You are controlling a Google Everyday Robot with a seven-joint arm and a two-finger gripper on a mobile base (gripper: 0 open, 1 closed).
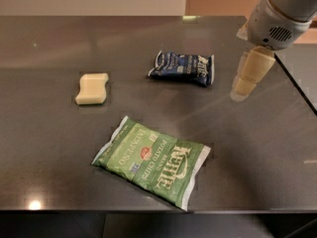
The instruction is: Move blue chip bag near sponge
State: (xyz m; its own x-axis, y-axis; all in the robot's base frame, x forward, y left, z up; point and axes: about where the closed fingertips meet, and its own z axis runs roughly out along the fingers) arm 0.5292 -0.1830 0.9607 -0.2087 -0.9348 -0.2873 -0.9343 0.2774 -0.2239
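A green Kettle bag [153, 161] (jalapeño potato chips, by its label) lies flat and askew near the front edge of the dark glossy counter [257, 148]; the pincer [242, 89] hangs over the counter's right side.

Kitchen-type setting: dark polished countertop [277, 152], green chip bag [151, 160], sponge [92, 89]; hand [243, 89] upper right.
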